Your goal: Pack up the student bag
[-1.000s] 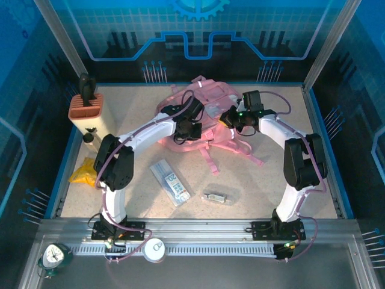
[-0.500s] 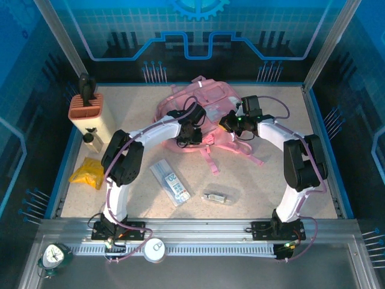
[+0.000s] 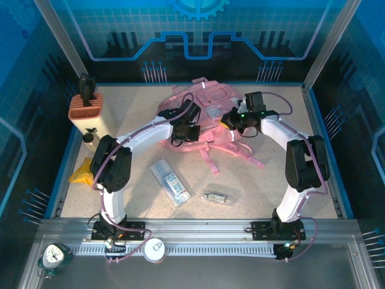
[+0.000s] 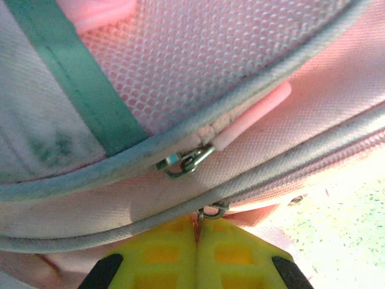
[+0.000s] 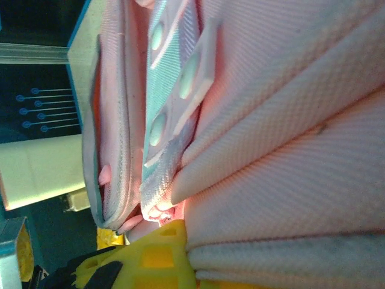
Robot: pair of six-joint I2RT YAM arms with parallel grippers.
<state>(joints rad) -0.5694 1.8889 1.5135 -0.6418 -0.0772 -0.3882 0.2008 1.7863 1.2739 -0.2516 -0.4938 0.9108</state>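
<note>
Student bag [image 3: 210, 102] lies at back-centre of bench [image 3: 271, 186]. L pincer [image 4: 197, 232] fully closed at bag's near edge, metal zip ring [image 4: 212, 210] at its tips. R pincer [image 3: 230, 120] closed too, pressed vs bag's right side; grip on fabric unclear

A speckled beige bench [image 3: 271, 180] with a blue rim sits inside a brightly lit booth. The far wall [image 3: 252, 30] is blue, printed with circuit lines and a gear emblem [image 3: 198, 6]. Slanted silver posts [image 3: 60, 37] frame side panels, possibly clear plastic. A metal rail [image 3: 228, 248] runs along the near edge.
</note>
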